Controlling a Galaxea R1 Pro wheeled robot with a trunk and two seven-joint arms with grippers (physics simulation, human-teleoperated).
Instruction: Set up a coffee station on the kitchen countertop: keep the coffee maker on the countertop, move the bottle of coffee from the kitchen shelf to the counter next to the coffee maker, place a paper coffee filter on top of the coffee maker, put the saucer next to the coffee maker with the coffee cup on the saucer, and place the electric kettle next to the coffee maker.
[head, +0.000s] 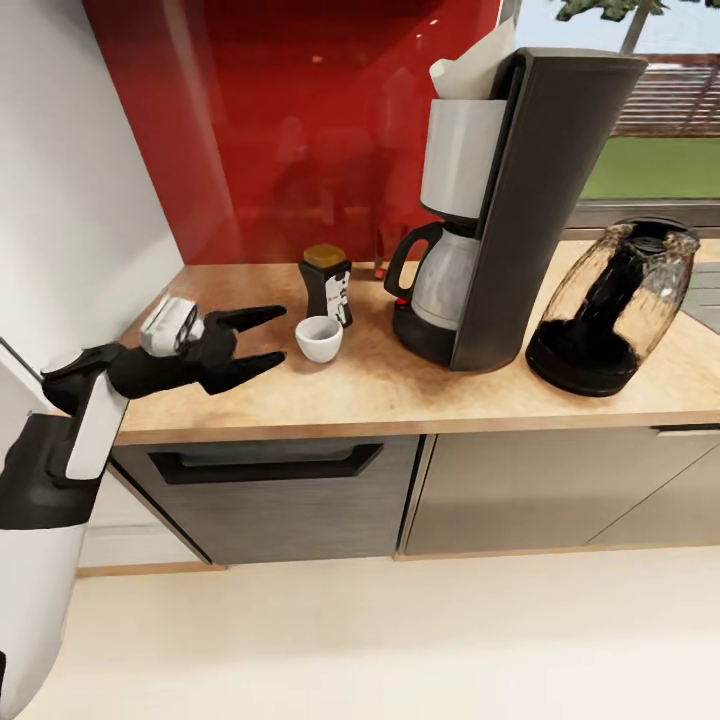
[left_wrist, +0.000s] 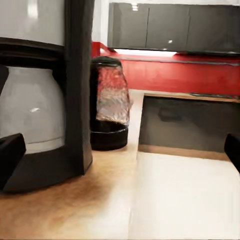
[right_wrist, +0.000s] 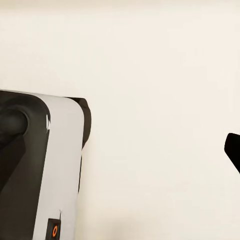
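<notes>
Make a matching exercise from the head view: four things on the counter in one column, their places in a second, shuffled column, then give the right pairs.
Things:
1. coffee cup
2. bottle of coffee
3. paper coffee filter
4. electric kettle

Places:
A. on top of the coffee maker
B. just off the open left gripper fingertips
C. on the countertop, on the coffee maker's far side from the cup
D. just behind the cup, near the red wall

Pairs: 1-B, 2-D, 3-A, 4-C
</notes>
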